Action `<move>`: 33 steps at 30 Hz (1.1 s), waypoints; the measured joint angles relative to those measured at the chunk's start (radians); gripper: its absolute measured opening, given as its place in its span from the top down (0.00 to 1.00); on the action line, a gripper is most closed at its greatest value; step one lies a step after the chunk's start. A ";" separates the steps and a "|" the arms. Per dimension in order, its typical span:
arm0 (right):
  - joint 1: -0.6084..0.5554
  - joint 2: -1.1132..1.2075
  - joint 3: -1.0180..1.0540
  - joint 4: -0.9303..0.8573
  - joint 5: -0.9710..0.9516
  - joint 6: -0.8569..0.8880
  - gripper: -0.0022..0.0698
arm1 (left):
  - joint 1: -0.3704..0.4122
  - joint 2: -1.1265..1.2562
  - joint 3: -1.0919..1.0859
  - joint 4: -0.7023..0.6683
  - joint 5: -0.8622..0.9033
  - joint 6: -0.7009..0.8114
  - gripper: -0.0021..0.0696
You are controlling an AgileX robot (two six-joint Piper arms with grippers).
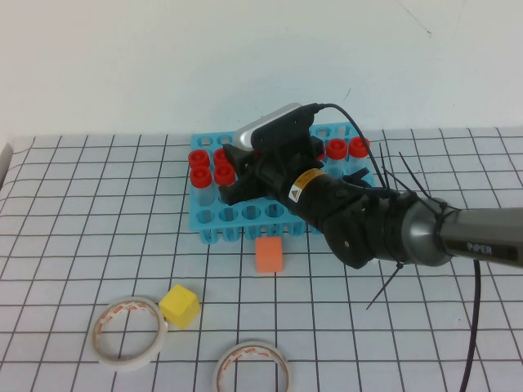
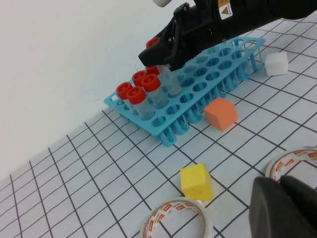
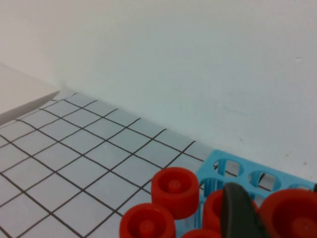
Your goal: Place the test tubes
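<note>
- Left gripper sat pressed together near a tape roll.
- Right gripper, over the rack, apparently pinched a test tube.
- Tilt could jam it.

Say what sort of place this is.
Likely a robot lab bench: gridded mat, blue test tube rack, tape rolls. Right hand grips a tube over it; left hand, shut, near the tape.
</note>
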 joint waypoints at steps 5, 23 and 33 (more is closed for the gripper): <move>0.000 0.002 -0.002 0.002 0.000 -0.001 0.59 | 0.000 0.000 0.000 0.000 0.000 0.000 0.97; 0.000 0.013 -0.006 0.002 -0.020 0.034 0.59 | 0.000 0.000 0.000 0.000 0.000 -0.004 0.97; 0.000 0.029 -0.008 0.002 -0.060 0.034 0.59 | 0.000 0.000 0.000 0.000 0.000 -0.006 0.97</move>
